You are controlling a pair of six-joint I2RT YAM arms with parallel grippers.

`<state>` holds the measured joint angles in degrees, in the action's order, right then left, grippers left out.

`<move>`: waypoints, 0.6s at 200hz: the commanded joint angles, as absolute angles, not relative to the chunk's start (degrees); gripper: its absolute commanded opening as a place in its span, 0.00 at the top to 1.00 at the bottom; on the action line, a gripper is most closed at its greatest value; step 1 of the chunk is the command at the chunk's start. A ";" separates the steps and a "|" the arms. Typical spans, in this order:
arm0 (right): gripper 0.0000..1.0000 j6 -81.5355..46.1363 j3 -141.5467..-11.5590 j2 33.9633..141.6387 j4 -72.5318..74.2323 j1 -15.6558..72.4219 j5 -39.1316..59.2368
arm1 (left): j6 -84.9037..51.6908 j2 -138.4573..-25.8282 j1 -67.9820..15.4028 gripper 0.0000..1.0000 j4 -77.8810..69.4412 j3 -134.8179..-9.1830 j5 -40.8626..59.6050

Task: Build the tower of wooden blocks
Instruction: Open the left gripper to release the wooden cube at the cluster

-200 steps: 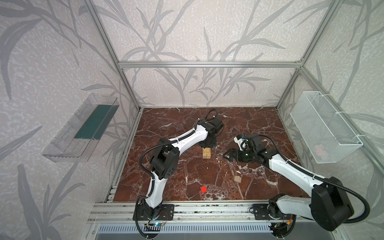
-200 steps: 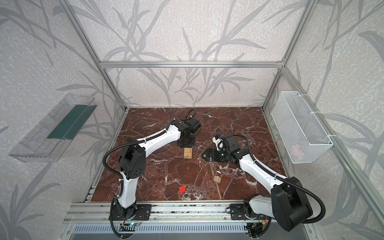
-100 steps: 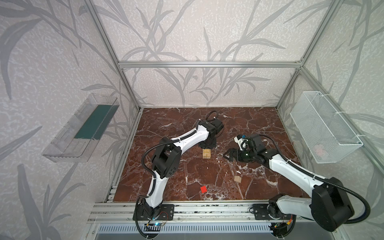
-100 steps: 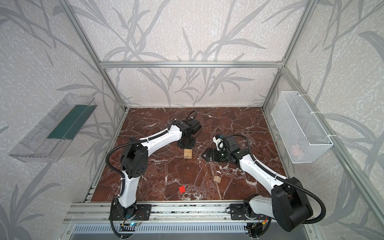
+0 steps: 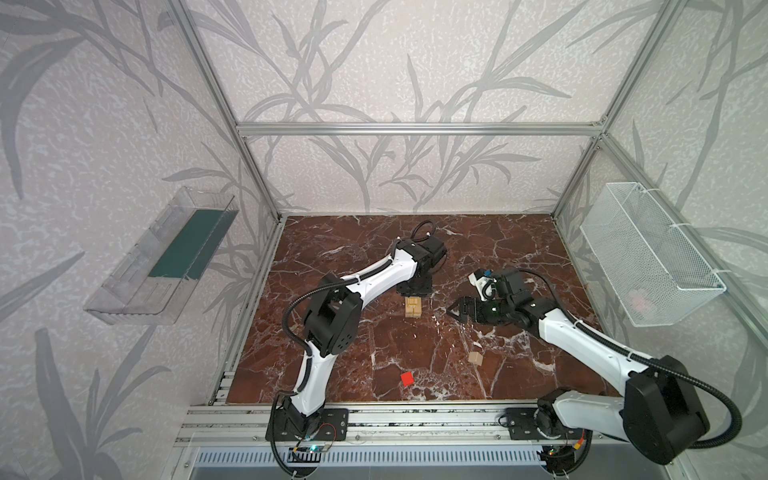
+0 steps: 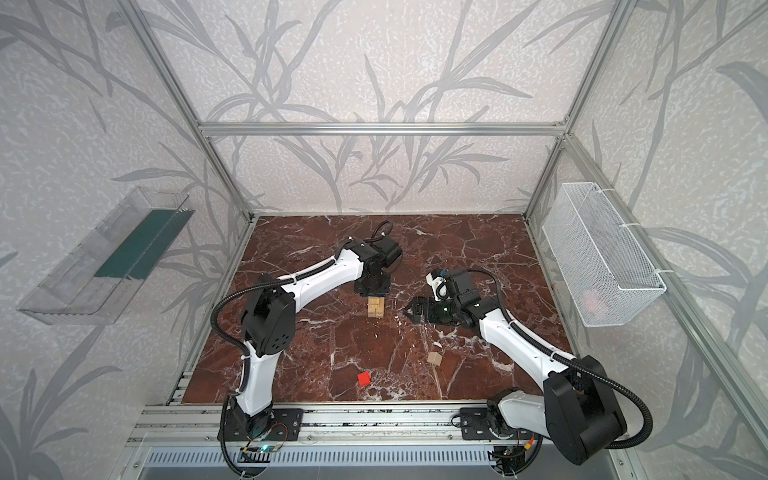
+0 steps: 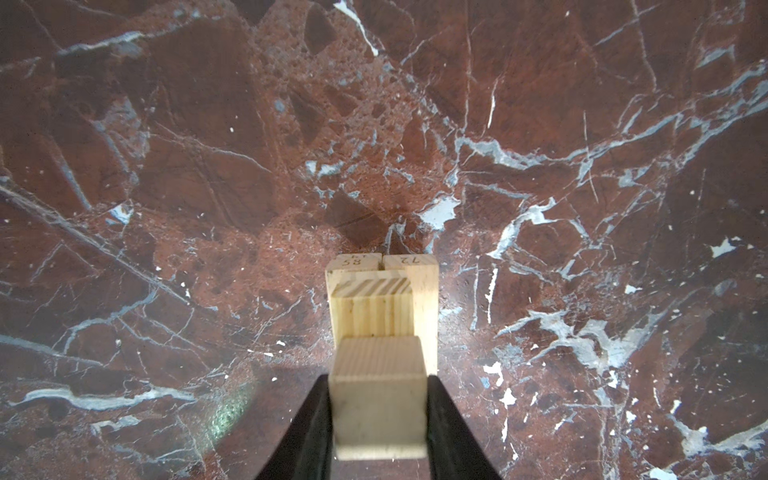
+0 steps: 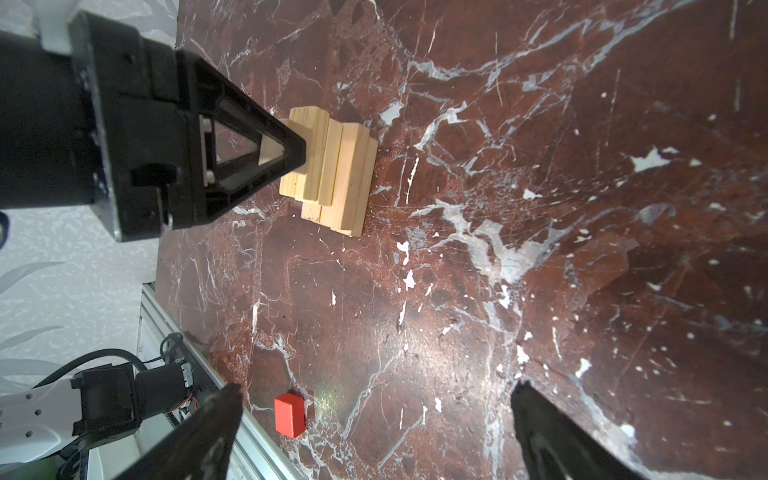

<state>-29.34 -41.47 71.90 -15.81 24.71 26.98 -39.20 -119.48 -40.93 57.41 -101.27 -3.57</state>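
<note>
The tower is a short stack of pale wooden bars in crossed pairs near the middle of the floor. My left gripper hangs straight over it, opening around a pale cube that sits on the top bars. In the right wrist view the left gripper covers the stack's top. My right gripper is open and empty, just right of the tower. Near the front lie a red cube and a loose pale cube.
A white wire basket hangs on the right wall and a clear tray on the left wall. The aluminium rail runs along the front edge of the brown marble floor.
The left arm's elbow has shifted slightly while its gripper stays over the tower. The right arm and the loose cubes have not moved.
</note>
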 commanded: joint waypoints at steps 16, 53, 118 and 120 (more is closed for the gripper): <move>0.01 -28.93 -42.10 70.60 -17.11 24.96 26.54 | -39.91 -120.78 -40.43 0.63 59.28 -102.57 -3.69; 0.01 -28.92 -42.23 70.39 -17.35 24.96 26.72 | -40.14 -120.04 -40.43 0.60 59.45 -102.91 -3.96; 0.01 -24.56 -46.27 69.78 -23.79 24.93 25.31 | -41.21 -113.26 -40.74 0.51 58.96 -100.19 -3.67; 0.01 -24.44 -46.37 69.78 -23.99 24.93 25.36 | -41.22 -112.89 -40.77 0.51 58.80 -99.93 -3.62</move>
